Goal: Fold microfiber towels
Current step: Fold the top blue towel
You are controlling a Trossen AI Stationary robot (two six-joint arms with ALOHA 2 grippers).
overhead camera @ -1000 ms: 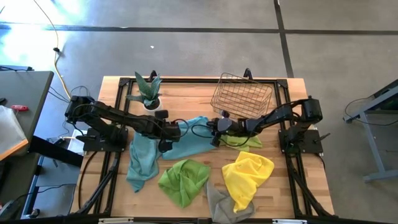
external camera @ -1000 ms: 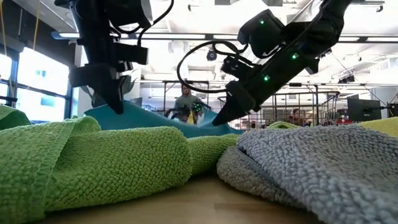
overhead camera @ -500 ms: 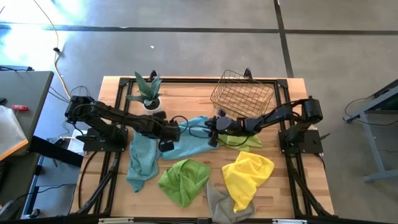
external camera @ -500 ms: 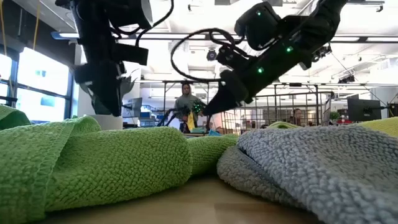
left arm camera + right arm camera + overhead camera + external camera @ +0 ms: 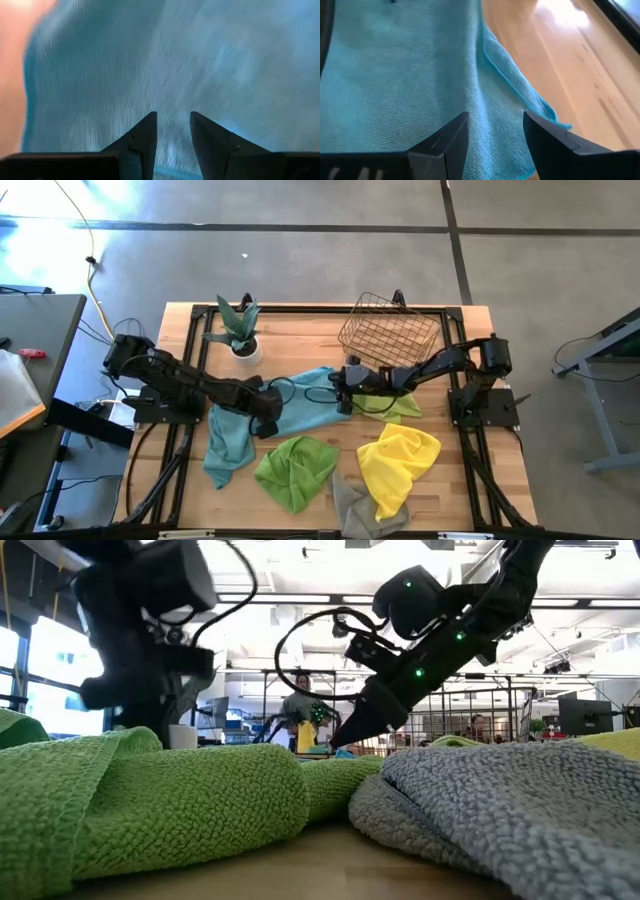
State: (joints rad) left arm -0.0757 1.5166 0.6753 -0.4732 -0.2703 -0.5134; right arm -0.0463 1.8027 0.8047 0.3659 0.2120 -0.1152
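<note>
A teal towel (image 5: 305, 405) lies spread at the centre of the desk (image 5: 300, 330), one (image 5: 228, 442) end hanging toward lower left. Above its left edge the left gripper (image 5: 172, 131) hovers, fingers parted and empty; at its upper right edge the right gripper (image 5: 495, 131) likewise, released. Lime (image 5: 295, 468), yellow (image 5: 398, 460) and grey (image 5: 352, 502) towels lie lower down.

Robotics lab or workshop, open-plan. Bare concrete floor (image 5: 330, 260) with seam lines around a wooden tabletop (image 5: 300, 330) on a black metal frame. Yellow cable (image 5: 95, 290) trails across the floor at upper left. Low view shows a big hall behind: ceiling strip lights (image 5: 300, 600), black racks (image 5: 470, 705), a person (image 5: 298, 705) at more rigs.
</note>
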